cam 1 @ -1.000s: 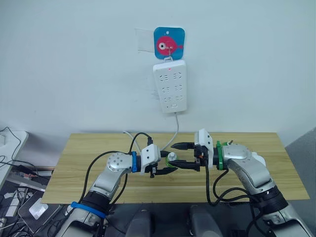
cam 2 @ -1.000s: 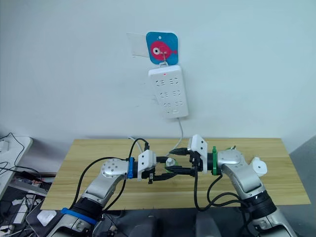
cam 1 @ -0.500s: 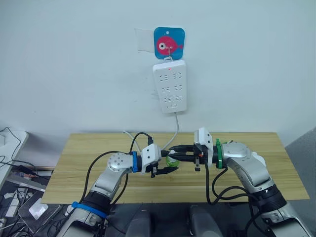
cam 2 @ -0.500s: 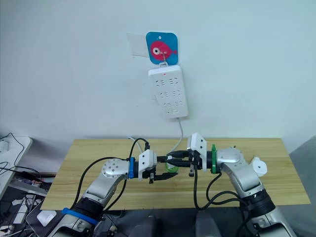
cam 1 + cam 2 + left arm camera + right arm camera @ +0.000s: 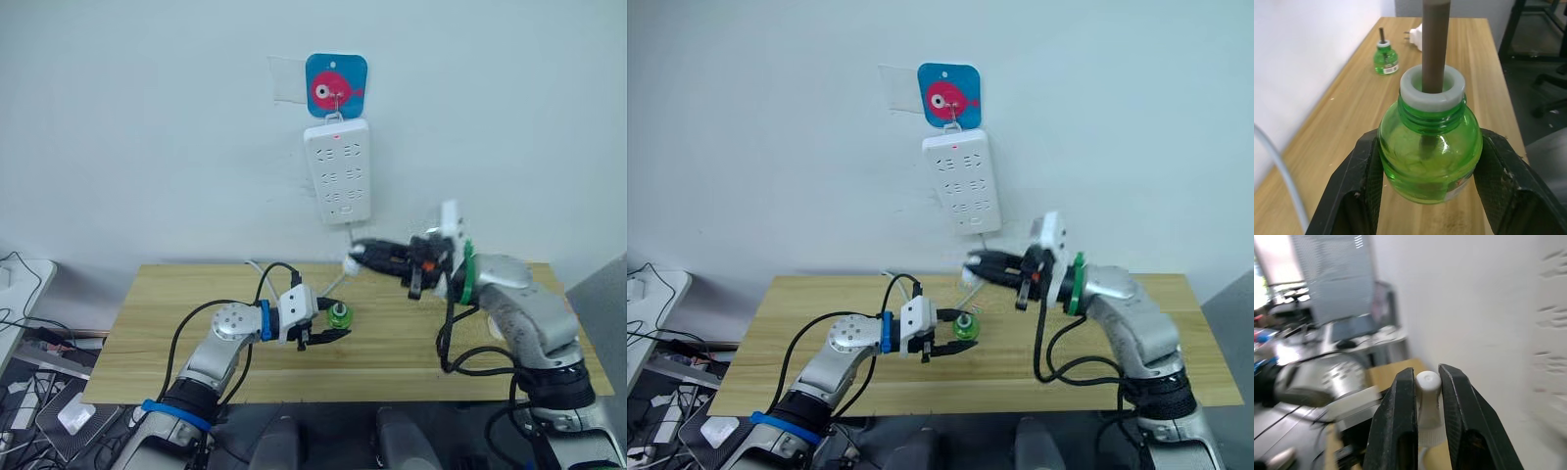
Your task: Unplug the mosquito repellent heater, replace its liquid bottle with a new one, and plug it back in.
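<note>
While the left gripper (image 5: pixel 331 326) pinched a green liquid bottle (image 5: pixel 1430 152) between its two fingers just above the wooden table (image 5: pixel 176 304), the right gripper (image 5: pixel 359 253) was raised off the table below the white power strip (image 5: pixel 338 171) on the wall, its fingers clamped on the small white bottle cap. A second green bottle (image 5: pixel 1386 58) stood farther along the table, near a white plug (image 5: pixel 1416 35).
</note>
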